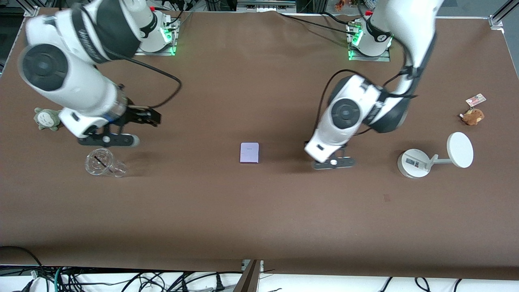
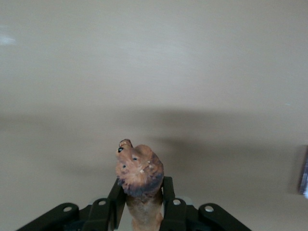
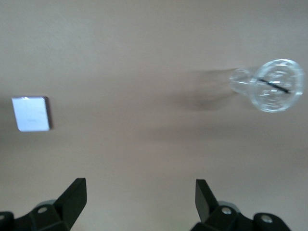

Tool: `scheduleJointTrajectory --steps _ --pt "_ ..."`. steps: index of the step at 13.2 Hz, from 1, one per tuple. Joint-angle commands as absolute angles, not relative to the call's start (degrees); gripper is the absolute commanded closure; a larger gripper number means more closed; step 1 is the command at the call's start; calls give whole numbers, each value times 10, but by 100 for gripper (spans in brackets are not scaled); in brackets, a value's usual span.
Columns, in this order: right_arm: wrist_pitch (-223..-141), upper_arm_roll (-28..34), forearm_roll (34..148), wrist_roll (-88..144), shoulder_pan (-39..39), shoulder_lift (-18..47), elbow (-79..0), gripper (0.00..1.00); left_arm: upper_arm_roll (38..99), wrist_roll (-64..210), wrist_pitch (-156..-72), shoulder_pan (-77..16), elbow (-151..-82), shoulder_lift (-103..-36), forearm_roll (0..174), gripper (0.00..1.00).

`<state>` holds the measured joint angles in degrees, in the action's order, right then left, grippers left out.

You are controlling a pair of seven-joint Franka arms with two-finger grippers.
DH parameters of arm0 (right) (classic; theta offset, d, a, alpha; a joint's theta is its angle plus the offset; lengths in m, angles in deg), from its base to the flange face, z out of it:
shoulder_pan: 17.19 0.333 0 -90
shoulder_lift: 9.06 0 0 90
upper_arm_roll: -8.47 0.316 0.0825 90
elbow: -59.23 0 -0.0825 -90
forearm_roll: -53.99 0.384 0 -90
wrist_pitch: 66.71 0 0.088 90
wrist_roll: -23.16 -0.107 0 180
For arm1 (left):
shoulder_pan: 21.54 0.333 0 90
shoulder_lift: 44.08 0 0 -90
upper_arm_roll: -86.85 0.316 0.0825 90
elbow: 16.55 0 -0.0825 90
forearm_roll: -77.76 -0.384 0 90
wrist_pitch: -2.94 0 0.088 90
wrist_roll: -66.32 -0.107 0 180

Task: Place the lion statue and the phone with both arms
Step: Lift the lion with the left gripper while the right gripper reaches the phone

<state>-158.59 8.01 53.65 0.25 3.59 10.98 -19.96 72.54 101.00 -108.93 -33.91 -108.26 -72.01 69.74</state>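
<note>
Left wrist view shows the left gripper (image 2: 140, 211) clamped on the light, rigid lion (image 2: 139, 172), while the right gripper (image 3: 139, 197), fingers apart over the counter (image 1: 259, 211), should pinch the slick, thin phone (image 1: 249, 153) by its edges.

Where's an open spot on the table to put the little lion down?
The left hand holds the lion statue. Bare brown table runs nearer the front camera than the phone. It is also bare between the phone and the clear cup. Crowded: around the white stand and brown plush.
</note>
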Motion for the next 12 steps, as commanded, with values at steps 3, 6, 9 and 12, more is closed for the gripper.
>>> scheduleJointTrajectory --steps 3,6,9,12 --pt "-1710 78 550 -119 96 199 -175 0 723 898 -1027 -246 -1069 -708 687 88" --pt "-1788 78 549 -163 123 262 -162 0 723 823 -1057 -193 -1079 -718 687 88" --pt "-1819 78 549 -185 144 324 -126 0 723 783 -1116 -151 -1109 -733 686 88" --pt "-1875 78 549 -207 165 373 -117 0 723 759 -1185 -135 -1158 -741 686 88"
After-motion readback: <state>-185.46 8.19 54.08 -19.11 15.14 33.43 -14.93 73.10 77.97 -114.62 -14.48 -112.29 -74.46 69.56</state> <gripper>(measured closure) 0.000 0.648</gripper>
